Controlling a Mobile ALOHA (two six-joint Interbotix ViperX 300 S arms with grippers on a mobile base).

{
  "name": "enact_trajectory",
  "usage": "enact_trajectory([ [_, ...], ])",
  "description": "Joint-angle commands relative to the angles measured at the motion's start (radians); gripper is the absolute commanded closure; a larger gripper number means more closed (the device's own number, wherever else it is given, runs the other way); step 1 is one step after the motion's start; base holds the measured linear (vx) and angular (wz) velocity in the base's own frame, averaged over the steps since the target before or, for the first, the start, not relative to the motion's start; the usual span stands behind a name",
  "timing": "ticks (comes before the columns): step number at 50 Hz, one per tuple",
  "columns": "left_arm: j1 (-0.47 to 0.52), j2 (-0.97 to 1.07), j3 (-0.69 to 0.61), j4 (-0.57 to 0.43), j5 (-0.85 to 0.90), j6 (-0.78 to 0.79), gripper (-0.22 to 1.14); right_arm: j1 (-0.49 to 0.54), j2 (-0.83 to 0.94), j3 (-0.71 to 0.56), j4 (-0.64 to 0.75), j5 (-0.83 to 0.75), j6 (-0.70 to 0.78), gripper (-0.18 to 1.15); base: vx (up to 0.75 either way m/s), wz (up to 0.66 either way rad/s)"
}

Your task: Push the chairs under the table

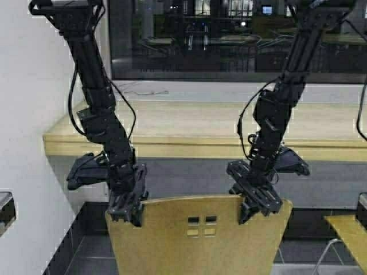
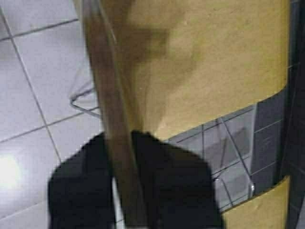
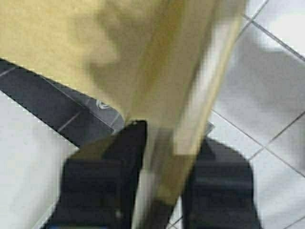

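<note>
Chair (image 1: 198, 235) standing short of table (image 1: 189, 129), seat not yet under; push seeming barely begun.
High view: left gripper (image 1: 127, 207) and right gripper (image 1: 256, 201) both sitting on backrest top edge.
Left wrist view: fingers (image 2: 76, 191) straddling backrest edge, narrow.
Right wrist view: fingers (image 3: 102, 176) clamping same edge.
Second chair (image 1: 348, 229) waiting at right.

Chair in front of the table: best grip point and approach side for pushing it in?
Grip the chair by the backrest's thin top edge, from above, near each upper corner. That edge is a narrow part, as the left gripper and right gripper already straddle it, facing the table.
</note>
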Motion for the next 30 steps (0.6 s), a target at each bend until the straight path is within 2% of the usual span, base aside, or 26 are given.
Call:
enact_trajectory([
  [1,0.015,-0.02,-0.02,0.021,-0.012,0.025,0.8,0.009,-0.028,0.023,-0.009,0.002,-0.035,0.9,0.03,0.0],
  [9,0.035,-0.029,-0.028,0.052,-0.012,0.026,0.8,0.018,-0.028,0.025,-0.009,0.005,-0.037,0.91,0.06,0.0],
  [30,0.038,-0.054,-0.026,0.055,-0.011,0.028,0.8,0.037,-0.015,0.049,-0.008,0.005,-0.038,0.91,0.15,0.04],
])
